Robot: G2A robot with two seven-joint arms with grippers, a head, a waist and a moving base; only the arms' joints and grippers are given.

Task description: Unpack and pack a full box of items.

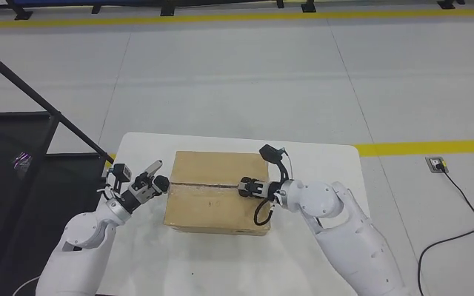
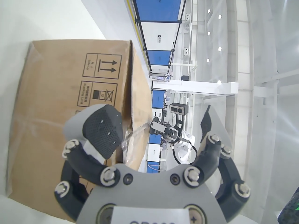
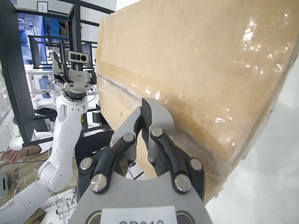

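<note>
A closed brown cardboard box [image 1: 215, 192] sits in the middle of the white table [image 1: 326, 163], its top seam covered with clear tape [image 3: 130, 89]. My right gripper [image 1: 244, 185] rests on the box top at the taped seam, toward the right end, with its fingers [image 3: 146, 117] pressed together and nothing visible between them. My left gripper [image 1: 155, 176] is open just off the box's left end, level with the top edge; its pads [image 2: 102, 129] stand wide apart. That end of the box [image 2: 70, 94] carries printed handling symbols. The right gripper [image 2: 161, 130] also appears beyond the box top.
A black metal frame [image 1: 29, 148] stands off the table's left side. Bare table surface lies to the right of the box and along the far edge. A cable [image 1: 444, 244] runs on the floor at the right.
</note>
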